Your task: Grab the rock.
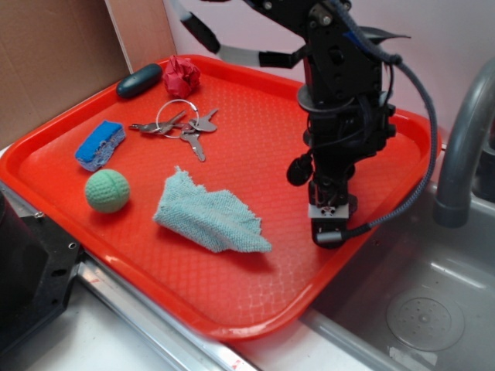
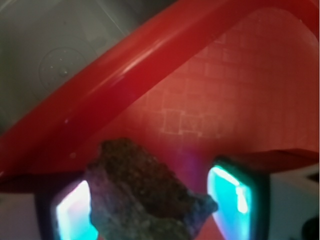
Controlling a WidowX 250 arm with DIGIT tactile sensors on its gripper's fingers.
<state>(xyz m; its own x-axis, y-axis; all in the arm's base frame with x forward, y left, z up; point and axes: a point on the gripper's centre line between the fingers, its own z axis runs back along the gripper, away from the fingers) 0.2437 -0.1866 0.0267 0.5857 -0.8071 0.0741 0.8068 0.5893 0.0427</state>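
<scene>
Roughly: pincer (image 2: 155, 200) straddles the rock (image 2: 142, 192), pads (image 2: 72, 210) spread to either side; can't tell if they're clamped on it yet. Rock sits low between them, near the tray (image 2: 130, 70) rim on the sink (image 2: 50, 45) side. Judgement: close squarely on the lumpy middle, check grip before lifting. Exterior view hides the rock behind the arm; only there do the cloth (image 1: 209, 215), keys (image 1: 179, 124) and green ball (image 1: 107, 191) show, well apart.

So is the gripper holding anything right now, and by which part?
The rock sits between the gripper's fingers, which flank its lower sides. Whether the pads actually press it cannot be told; a gap shows on one side.
</scene>
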